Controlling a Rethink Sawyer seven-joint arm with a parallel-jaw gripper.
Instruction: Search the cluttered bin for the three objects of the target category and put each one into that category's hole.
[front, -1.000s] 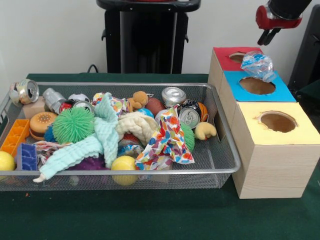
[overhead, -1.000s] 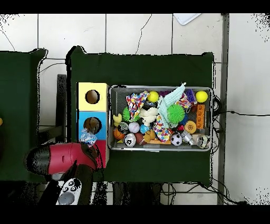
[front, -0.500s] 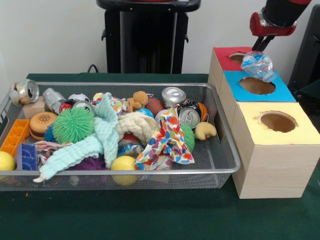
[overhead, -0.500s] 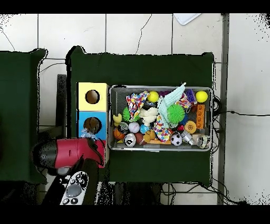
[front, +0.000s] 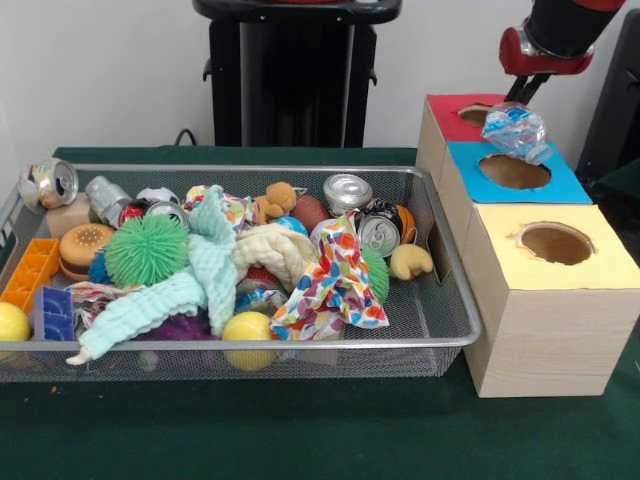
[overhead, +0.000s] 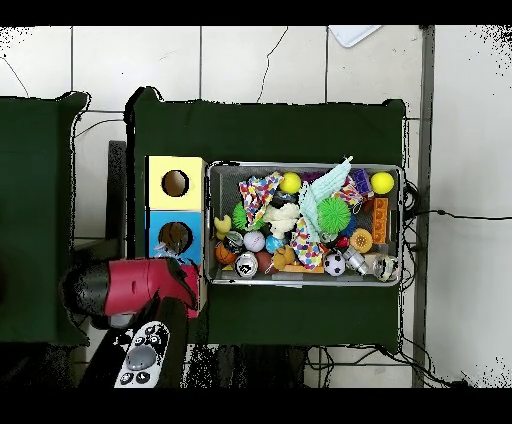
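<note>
A small clear crumpled bottle with a blue-and-white label lies tilted on the far edge of the blue surround, just behind the round hole. My gripper hangs right above and behind the bottle, close to it; I cannot tell whether it touches. In the overhead view my red arm covers the bottle and the red box, beside the blue-surround hole. The wire-mesh bin is full of clutter, and another clear bottle shows in it, at the back left.
The red-topped box stands behind the blue one and the yellow-topped box in front. In the bin lie metal cans, a green spiky ball, mint and patterned cloths, and yellow balls.
My gripper edged slightly down and to the left, just above the bottle, then held still. The bottle has not visibly moved.
</note>
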